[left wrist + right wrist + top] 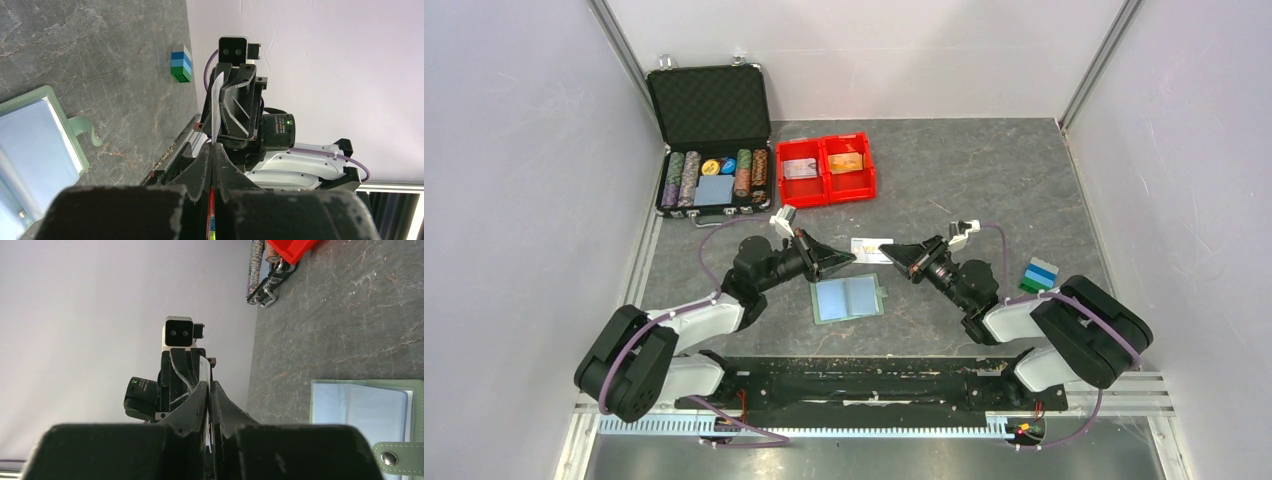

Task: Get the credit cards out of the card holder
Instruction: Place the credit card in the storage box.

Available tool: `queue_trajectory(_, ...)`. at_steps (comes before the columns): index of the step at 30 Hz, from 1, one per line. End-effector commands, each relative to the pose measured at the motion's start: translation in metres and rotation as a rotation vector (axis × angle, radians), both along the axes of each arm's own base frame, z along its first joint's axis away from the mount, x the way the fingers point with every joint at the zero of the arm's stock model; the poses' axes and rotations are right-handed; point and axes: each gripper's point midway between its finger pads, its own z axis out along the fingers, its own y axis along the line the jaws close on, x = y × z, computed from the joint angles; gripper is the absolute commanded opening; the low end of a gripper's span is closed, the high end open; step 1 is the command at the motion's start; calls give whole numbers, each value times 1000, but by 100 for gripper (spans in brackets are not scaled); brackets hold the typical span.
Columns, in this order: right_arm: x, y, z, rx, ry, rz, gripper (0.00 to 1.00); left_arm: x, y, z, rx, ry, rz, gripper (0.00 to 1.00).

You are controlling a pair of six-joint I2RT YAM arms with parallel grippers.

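The left gripper (851, 261) is clamped on one end of a whitish printed credit card (871, 249), held face-up just beyond the open grey-green card holder (849, 298) with pale blue pockets, flat on the table (984, 180), while the right gripper (891, 258) pinches its other end.

Bright even light, foreground seemingly soft

Left hand (850, 262) and right hand (892, 261) face tip to tip; both pinch one credit card (871, 249).

black chip case (711, 140) (open) | red bin (824, 170) beside it | block stack (1038, 274)
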Motion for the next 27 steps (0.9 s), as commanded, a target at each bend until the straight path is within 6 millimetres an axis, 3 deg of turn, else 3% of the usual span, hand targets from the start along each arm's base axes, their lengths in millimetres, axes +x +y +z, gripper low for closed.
queue_trajectory(1, -5, 3, 10, 18, -49, 24, 14, 3, -2, 15, -20, -50, 3, 2)
queue_trajectory(6, -9, 7, 6, -56, -74, 57, 46, 10, 4, 7, 126, -66, 16, 2)
queue_trajectory(10, -12, 6, 4, -125, -105, 65, 61, 16, 16, 11, 185, -91, 45, 2)
queue_trajectory(15, -20, 5, 6, -199, -168, 104, 80, 40, 54, 7, 317, -61, 120, 2)
queue_trajectory(17, -24, 5, 8, -232, -197, 122, 97, 51, 73, 5, 386, -53, 156, 2)
queue_trajectory(19, -27, 3, 6, -277, -214, 127, 98, 65, 92, 4, 472, -50, 189, 2)
queue_trajectory(27, -30, -16, 25, -423, -333, 68, 98, 153, 172, -11, 917, -33, 358, 2)
